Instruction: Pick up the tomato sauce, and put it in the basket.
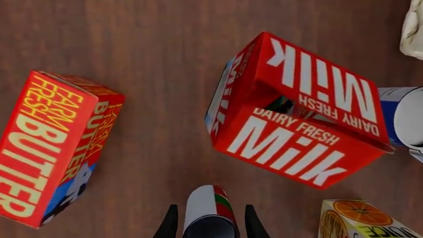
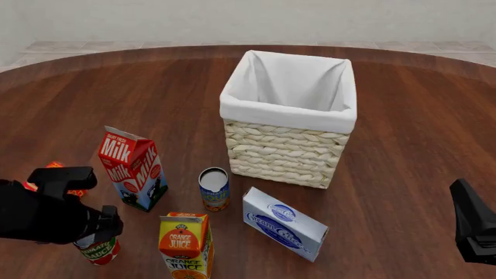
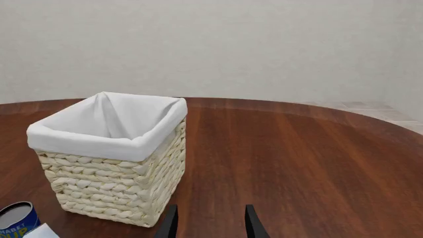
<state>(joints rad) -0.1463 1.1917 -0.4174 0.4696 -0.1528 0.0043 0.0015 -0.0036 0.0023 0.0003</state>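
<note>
So the left gripper [image 1: 209, 229] has the tomato sauce [image 1: 210, 210] sitting right between its two black fingers [image 1: 168, 225], one finger on each side of the can. I honestly can't tell if the fingers are pressing on it or just flanking it. In the front view the can [image 2: 99, 251] is upright, long axis vertical, mostly hidden under the arm, on the table [image 2: 403, 145].

Using the milk carton [image 2: 132, 168] as the reference: the sauce is nearer than it and a bit left. The orange juice carton [image 2: 186, 244] stands nearer than the milk and to its right. The butter box [image 1: 56, 148] lies left of the milk. The basket [image 2: 288, 125] is farther back and to the milk's right.

The right gripper [image 3: 210, 224] has its fingers spread apart, holding nothing.
</note>
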